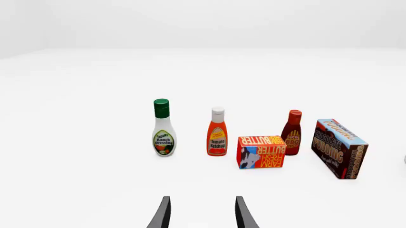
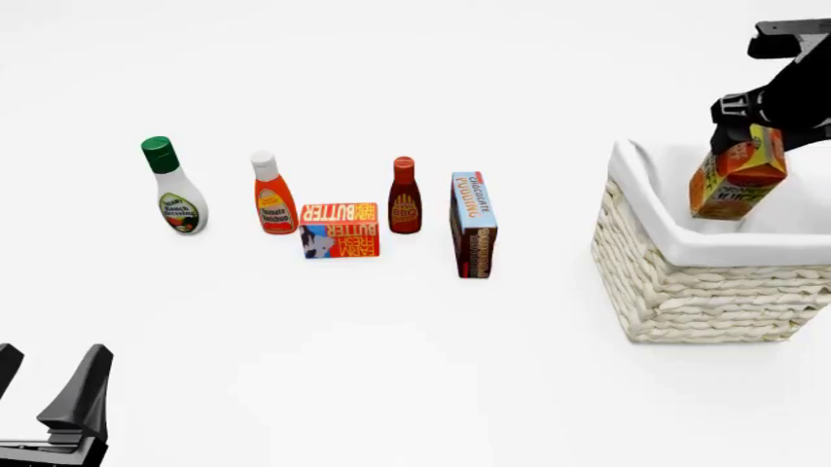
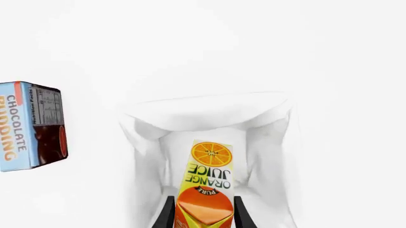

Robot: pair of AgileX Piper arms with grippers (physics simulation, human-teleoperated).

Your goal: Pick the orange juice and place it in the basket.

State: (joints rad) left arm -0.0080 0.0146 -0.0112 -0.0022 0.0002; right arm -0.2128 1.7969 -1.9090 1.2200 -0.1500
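Note:
The orange juice carton (image 2: 737,180) hangs tilted over the open basket (image 2: 675,282), its lower end just inside the white cloth lining. My right gripper (image 2: 750,131) is shut on the carton's top end. In the right wrist view the carton (image 3: 206,183) sits between the two fingers (image 3: 166,216), pointing down into the basket's lining (image 3: 209,114). My left gripper (image 2: 53,389) is open and empty at the near left of the table. In the left wrist view its fingers (image 1: 163,213) stand apart with nothing between them.
A row of groceries stands left of the basket: ranch dressing bottle (image 2: 173,187), ketchup bottle (image 2: 271,194), butter box (image 2: 339,231), dark sauce bottle (image 2: 405,197) and chocolate pudding box (image 2: 473,225). The pudding box also shows in the right wrist view (image 3: 30,126).

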